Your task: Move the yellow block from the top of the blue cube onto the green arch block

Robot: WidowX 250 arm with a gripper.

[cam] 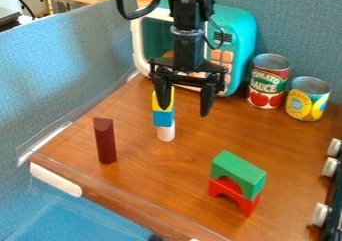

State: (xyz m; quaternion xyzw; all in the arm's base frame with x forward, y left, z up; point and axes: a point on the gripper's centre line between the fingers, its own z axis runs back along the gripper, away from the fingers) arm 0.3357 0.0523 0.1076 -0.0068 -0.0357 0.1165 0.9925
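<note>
Your gripper [186,104] hangs open before the teal toy microwave [242,40], near the yellow-blue-white block stack [163,119]; a red-and-green food can [268,81] stands beside the microwave.

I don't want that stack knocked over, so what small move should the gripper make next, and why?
I'd probably shift the gripper slightly toward the picture's left before any lowering. It is open, but one finger overlaps the top of the stack in this view while the other hangs well to the right, so the gap looks off-centre.
</note>
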